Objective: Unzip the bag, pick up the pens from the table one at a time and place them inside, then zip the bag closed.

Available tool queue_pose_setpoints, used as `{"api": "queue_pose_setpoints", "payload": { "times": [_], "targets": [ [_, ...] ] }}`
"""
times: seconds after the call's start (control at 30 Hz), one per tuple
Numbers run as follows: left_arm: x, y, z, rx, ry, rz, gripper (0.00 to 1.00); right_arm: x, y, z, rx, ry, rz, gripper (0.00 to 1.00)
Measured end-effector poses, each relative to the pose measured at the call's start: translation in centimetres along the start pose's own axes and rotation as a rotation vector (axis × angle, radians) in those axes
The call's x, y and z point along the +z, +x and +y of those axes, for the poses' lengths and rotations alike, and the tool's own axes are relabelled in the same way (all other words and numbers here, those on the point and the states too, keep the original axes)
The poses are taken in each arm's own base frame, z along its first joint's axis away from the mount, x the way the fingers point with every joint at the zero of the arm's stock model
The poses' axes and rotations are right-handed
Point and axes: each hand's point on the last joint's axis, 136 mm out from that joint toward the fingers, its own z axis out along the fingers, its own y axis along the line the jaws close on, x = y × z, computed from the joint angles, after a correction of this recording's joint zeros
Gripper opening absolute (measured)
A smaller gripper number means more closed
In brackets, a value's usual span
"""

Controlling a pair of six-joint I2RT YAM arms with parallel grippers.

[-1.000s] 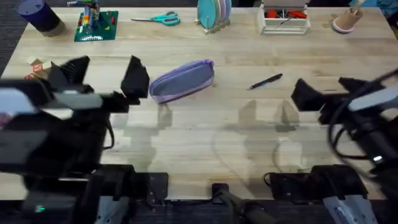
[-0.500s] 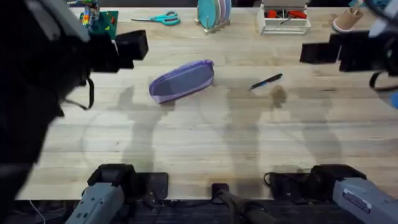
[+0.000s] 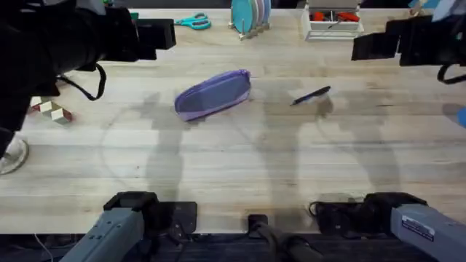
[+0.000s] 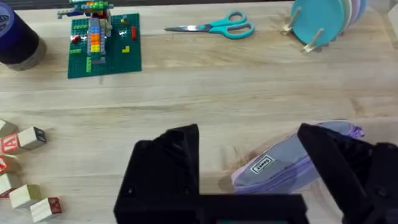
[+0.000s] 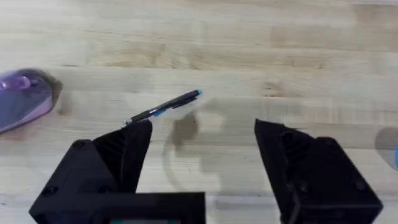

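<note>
Unzipping not yet begun. Bag [image 3: 213,94] closed, mid-table, slightly left of centre; pen [image 3: 312,95] lying just to its right on the table [image 3: 240,167]. Left gripper [image 4: 249,171] and right gripper [image 5: 202,162] raised, fingers wide, holding nothing. Next, probably: lowering onto the bag, pinning one end, finding the zipper pull.

You get very little legible text here. The lavender bag [image 4: 292,165] carries a small white sewn-on label [image 4: 262,164] with dark print, too small for you to make out the word. Among the wooden blocks [image 4: 25,180] at the table's [image 4: 205,93] edge, one shows a red letter that looks like an "A" [image 4: 9,145] (partly cut off, so treat it as uncertain). You can read nothing else.
</note>
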Motion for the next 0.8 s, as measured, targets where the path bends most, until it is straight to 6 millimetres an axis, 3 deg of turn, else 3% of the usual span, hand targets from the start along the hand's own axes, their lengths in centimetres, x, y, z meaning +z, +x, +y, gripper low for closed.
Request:
{"api": "queue_pose_setpoints", "payload": {
  "times": [0.3, 0.6, 0.8],
  "targets": [
    [0.3, 0.2, -0.4, 0.026, 0.022, 0.011, 0.992, 0.0, 0.0, 0.0, -0.003, 0.0, 0.0, 0.996],
    [0.2, 3.2, -3.5, 0.302, 0.23, 0.106, 0.992, 0.0, 0.0, 0.0, -0.003, 0.0, 0.0, 0.996],
    [-0.5, 5.9, -4.2, 0.53, 0.31, 0.179, 0.992, 0.0, 0.0, 0.0, -0.003, 0.0, 0.0, 0.996]
  ]
}}
